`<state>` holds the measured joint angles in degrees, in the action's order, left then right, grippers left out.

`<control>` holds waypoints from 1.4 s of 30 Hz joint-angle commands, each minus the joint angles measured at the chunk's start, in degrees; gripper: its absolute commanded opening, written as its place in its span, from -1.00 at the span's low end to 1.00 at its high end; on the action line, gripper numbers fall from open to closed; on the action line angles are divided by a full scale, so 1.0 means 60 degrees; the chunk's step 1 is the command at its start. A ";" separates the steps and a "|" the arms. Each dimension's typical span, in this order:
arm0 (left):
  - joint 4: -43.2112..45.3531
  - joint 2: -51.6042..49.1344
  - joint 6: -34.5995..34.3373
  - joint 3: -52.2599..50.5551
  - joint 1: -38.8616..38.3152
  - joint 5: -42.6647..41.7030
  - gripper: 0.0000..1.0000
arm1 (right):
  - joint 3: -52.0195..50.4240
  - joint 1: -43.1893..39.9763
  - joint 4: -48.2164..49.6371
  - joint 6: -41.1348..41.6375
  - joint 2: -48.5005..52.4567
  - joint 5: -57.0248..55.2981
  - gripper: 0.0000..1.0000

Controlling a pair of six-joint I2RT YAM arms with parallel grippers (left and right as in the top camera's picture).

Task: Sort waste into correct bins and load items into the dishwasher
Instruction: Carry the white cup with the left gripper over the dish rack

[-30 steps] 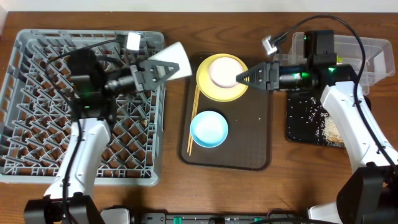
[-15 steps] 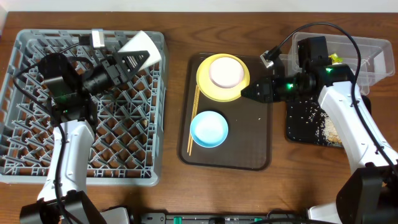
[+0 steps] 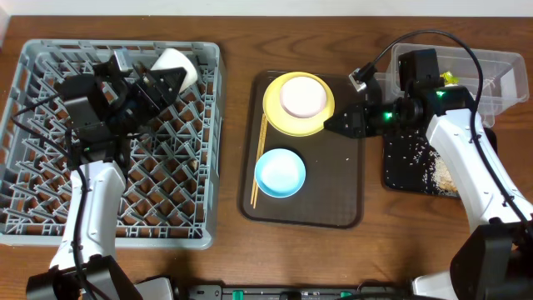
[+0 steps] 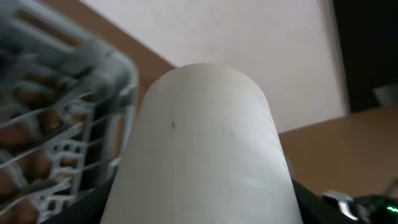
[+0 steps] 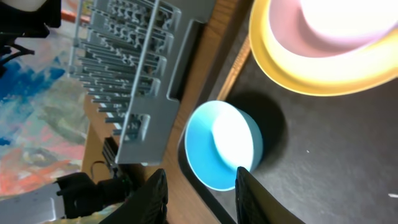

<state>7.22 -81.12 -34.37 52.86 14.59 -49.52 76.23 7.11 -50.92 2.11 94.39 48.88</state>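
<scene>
- White cup [image 3: 175,65], small and tilted, is gripped in the left jaws above the far right-hand corner of the grey rack [image 3: 50,208]; whether it touches the pegs I cannot tell.
- The right jaws stand partly apart with nothing between them, over the brown tray [image 3: 333,200], just beside the yellow plate [image 3: 273,112].
- A white bowl [image 3: 302,96] sits on the plate; the light blue bowl [image 3: 280,173] lies nearer, with chopsticks [image 3: 259,162] along the tray's left edge.
- Rice [image 3: 412,154] is scattered in the black tray [image 3: 393,179], beside the clear tub [image 3: 500,67] on the wooden bench [image 3: 233,50].
</scene>
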 commanded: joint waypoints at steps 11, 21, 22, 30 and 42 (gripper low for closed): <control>-0.5508 0.0157 0.3366 0.2426 0.0047 0.3027 -0.88 | 0.0087 0.0138 -0.1111 -0.0372 -0.0047 -0.3359 -0.28; -0.9664 0.0474 0.3796 0.3559 0.0051 0.7661 -0.88 | 0.0087 0.0138 -0.1235 -0.0375 -0.0047 -0.3395 -0.27; -0.9945 0.0463 0.3796 0.3559 0.0051 0.8076 -0.88 | 0.0087 0.0138 -0.1286 -0.0412 -0.0047 -0.3395 -0.28; -1.1333 0.0433 0.3792 0.3515 0.0051 0.8688 -0.88 | 0.0087 0.0138 -0.1599 -0.0659 -0.0047 -0.3617 -0.28; -1.1617 -0.0481 0.3574 0.3082 0.0047 0.8353 -0.88 | 0.0087 0.0138 -0.1698 -0.0838 -0.0047 -0.3610 -0.30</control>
<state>-62.17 -81.87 -12.21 72.10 14.59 1.56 76.23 7.38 -60.90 -1.87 94.39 27.22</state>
